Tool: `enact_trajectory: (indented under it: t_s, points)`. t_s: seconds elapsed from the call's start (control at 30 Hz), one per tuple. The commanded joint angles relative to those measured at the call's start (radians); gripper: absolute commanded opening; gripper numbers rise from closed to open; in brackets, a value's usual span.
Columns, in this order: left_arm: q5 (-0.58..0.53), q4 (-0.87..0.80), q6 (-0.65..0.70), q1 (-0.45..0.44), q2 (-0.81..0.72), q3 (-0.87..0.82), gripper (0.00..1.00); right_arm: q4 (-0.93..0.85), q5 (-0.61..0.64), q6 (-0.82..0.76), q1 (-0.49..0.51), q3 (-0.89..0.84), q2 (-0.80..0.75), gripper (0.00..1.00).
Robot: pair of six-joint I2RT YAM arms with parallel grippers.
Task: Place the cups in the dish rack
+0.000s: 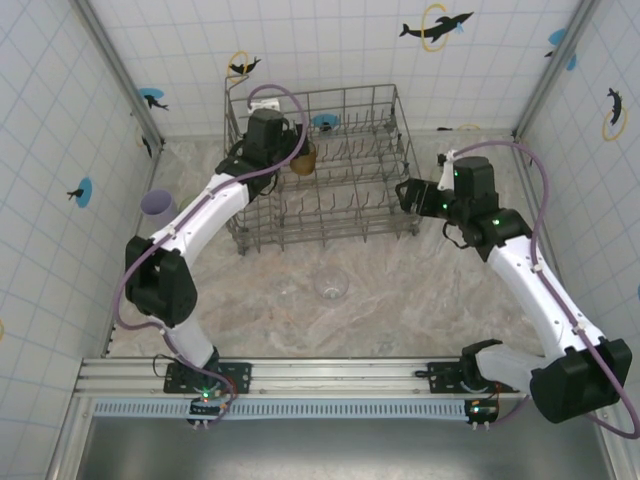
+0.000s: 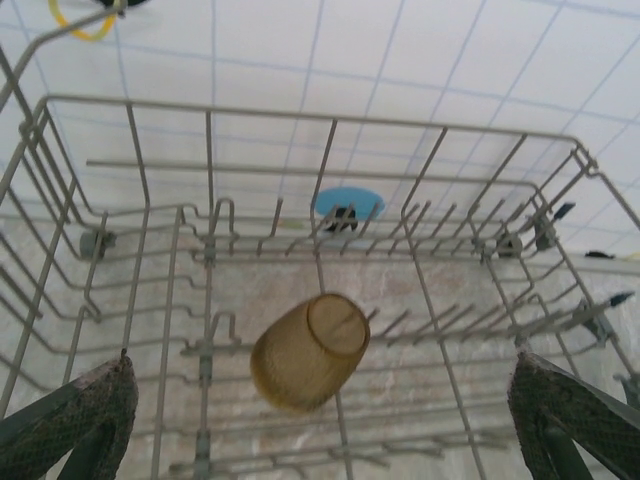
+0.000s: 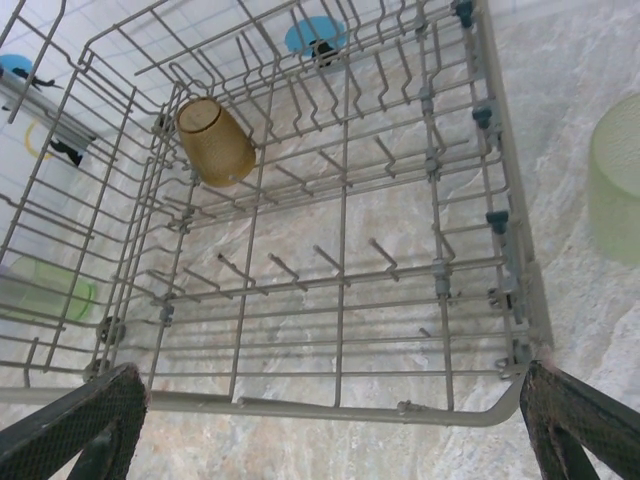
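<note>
The dish rack (image 1: 400, 120), a grey wire basket, stands at the back middle of the table. One amber-brown cup (image 1: 303, 160) is inside its left part, tilted, with its base turned up (image 2: 310, 345) among the tines (image 3: 213, 140). My left gripper (image 1: 288, 148) hangs open just above that cup (image 2: 321, 385), not touching it. My right gripper (image 1: 405, 195) is open over the rack's right rim (image 3: 330, 370) with nothing between its fingers. A clear cup (image 1: 331, 287) stands on the table in front of the rack. A lilac cup (image 1: 158, 207) stands to the rack's left.
One pale green cup (image 3: 612, 180) stands on the table outside the rack, and another (image 3: 50, 290) shows through its wire side. Tiled walls close in the left, back and right. The marbled tabletop (image 1: 400, 300) runs up to the arm bases.
</note>
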Motion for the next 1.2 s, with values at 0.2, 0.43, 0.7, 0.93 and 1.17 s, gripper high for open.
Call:
enact_trajectory:
  t_s: [0.2,0.43,0.7,0.93,1.17]
  points:
    - [0.019,-0.023,-0.011,-0.001,-0.14,-0.166,0.97,-0.095,0.079,-0.054,-0.07,0.161,0.088,0.99]
    - [0.039,-0.033,-0.017,-0.001,-0.225,-0.233,0.97,-0.155,0.116,-0.102,-0.122,0.249,0.187,0.99]
    - [0.064,-0.039,-0.041,-0.001,-0.283,-0.279,0.97,-0.155,0.212,-0.125,-0.17,0.263,0.285,0.99]
    - [0.003,-0.091,0.004,-0.001,-0.307,-0.275,0.97,-0.087,0.15,-0.079,-0.311,0.241,0.33,1.0]
    - [0.077,-0.075,-0.04,-0.001,-0.333,-0.325,0.97,-0.142,0.134,-0.109,-0.34,0.315,0.438,0.98]
